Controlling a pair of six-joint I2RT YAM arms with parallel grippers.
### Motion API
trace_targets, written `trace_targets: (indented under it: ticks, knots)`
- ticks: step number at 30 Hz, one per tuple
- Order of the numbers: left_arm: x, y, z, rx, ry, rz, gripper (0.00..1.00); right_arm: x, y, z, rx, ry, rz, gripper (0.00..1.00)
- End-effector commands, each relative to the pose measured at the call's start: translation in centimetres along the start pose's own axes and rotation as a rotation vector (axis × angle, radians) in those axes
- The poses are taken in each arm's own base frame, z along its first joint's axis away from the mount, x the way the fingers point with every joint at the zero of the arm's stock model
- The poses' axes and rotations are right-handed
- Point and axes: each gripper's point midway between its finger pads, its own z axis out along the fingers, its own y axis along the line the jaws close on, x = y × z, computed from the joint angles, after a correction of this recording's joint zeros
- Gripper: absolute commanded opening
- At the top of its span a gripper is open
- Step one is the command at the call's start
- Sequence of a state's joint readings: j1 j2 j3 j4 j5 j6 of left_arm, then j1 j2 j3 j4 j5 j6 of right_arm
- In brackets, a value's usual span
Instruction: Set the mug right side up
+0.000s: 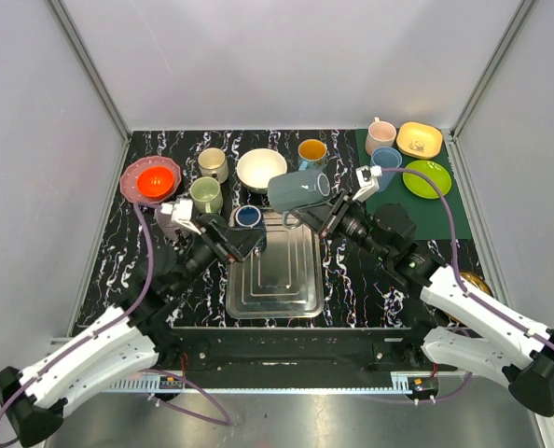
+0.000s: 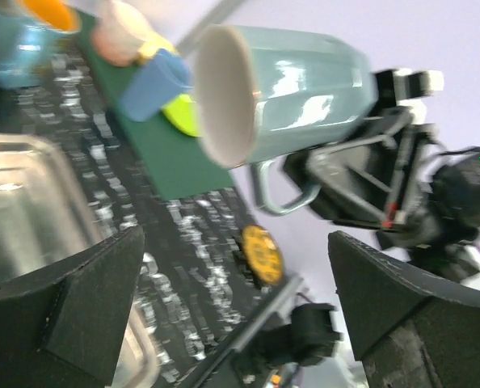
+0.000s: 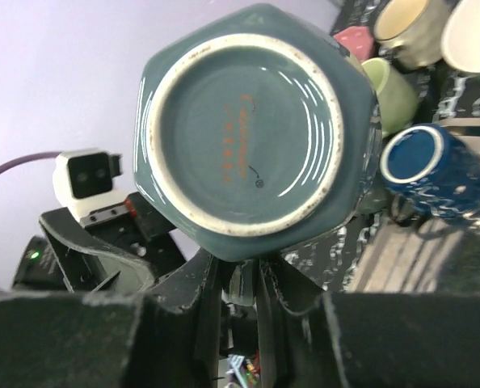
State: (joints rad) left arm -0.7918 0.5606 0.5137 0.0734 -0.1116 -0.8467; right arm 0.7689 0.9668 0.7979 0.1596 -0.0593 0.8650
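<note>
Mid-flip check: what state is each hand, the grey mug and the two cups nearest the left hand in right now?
grey mug: lifted off the table, lying on its side, mouth toward the left arm, not yet upright.
right hand: shut on the grey mug at its handle.
left hand: open, holding nothing.
dark blue cup: upside down on the table.
green mug: upright on the table.

Quick dish count, fwiw

Eight mugs: teal mug (image 1: 296,189), cream mug (image 1: 212,163), green mug (image 1: 205,195), navy mug (image 1: 248,217), orange-lined mug (image 1: 311,152), pink mug (image 1: 380,135), blue mug (image 1: 386,159), mauve mug. Two bowls: white bowl (image 1: 261,170), red bowl (image 1: 156,182). Two plates: pink plate (image 1: 129,183), green plate (image 1: 427,178). One each: yellow dish (image 1: 419,140), metal tray (image 1: 273,280), green mat (image 1: 436,219).
</note>
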Motion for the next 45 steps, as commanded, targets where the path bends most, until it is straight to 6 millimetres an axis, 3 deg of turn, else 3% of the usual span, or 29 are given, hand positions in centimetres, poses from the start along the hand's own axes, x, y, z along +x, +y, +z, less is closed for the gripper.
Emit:
trace_targets:
  ticks: [1,2,4,8,17,21,27,31,35,36,38,39,40,41,42,43,44,45]
  knots:
    - [-2.6,-10.4,-0.4,0.476,-0.033,-0.130,0.99,-3.8,9.5,-2.3,-0.414,-0.091,0.041,0.00]
    - [-1.9,-10.6,0.3,0.491,0.000,-0.139,0.99,-3.9,9.7,-2.4,-0.435,-0.094,0.058,0.00]
    - [-2.4,-11.9,0.4,0.546,-0.007,-0.168,0.98,-3.6,9.9,-2.5,-0.458,-0.079,0.068,0.00]
    - [-1.4,-12.4,1.8,0.578,0.042,-0.200,0.94,-3.3,10.4,-2.8,-0.492,-0.057,0.082,0.00]
    - [-3.0,-14.2,2.0,0.678,-0.019,-0.249,0.79,-2.4,10.1,-3.3,-0.502,-0.024,0.083,0.00]
    - [-4.3,-15.2,1.1,0.749,-0.073,-0.279,0.55,-1.9,9.8,-3.7,-0.506,-0.010,0.082,0.00]
    - [-4.9,-15.8,1.2,0.778,-0.086,-0.292,0.37,-0.6,8.9,-3.5,-0.487,0.032,0.066,0.00]
    - [-5.4,-15.9,1.0,0.797,-0.102,-0.303,0.00,0.1,8.0,-3.3,-0.448,0.061,0.026,0.00]
    - [-5.3,-16.1,1.1,0.780,-0.076,-0.285,0.00,1.1,6.1,-2.9,-0.354,0.104,-0.030,0.00]
    - [-4.3,-15.0,2.2,0.704,-0.040,-0.245,0.00,1.2,5.7,-2.9,-0.326,0.111,-0.040,0.01]
    - [-4.6,-15.0,2.3,0.642,-0.035,-0.173,0.00,1.4,4.5,-2.8,-0.249,0.131,-0.074,0.23]
    - [-3.1,-12.8,3.4,0.517,0.012,-0.102,0.00,1.3,4.2,-2.9,-0.224,0.131,-0.086,0.37]
    - [-4.1,-13.1,2.6,0.501,-0.012,-0.068,0.00,0.4,4.2,-2.9,-0.195,0.104,-0.098,0.55]
    - [-4.8,-12.0,2.8,0.422,-0.049,-0.048,0.00,0.8,3.0,-3.0,-0.133,0.125,-0.115,0.62]
    - [-3.7,-9.4,3.1,0.300,-0.009,0.016,0.00,0.5,2.5,-3.1,-0.096,0.118,-0.127,0.73]
    - [-5.2,-9.7,2.1,0.271,-0.050,0.044,0.00,-0.4,2.2,-3.1,-0.042,0.091,-0.140,0.86]
    - [-4.9,-5.8,2.0,0.085,-0.038,0.113,0.00,0.0,0.5,-3.4,0.039,0.119,-0.162,0.89]
    - [-5.3,-4.5,1.5,0.005,-0.042,0.150,0.00,-0.3,-0.1,-3.5,0.083,0.116,-0.175,0.90]
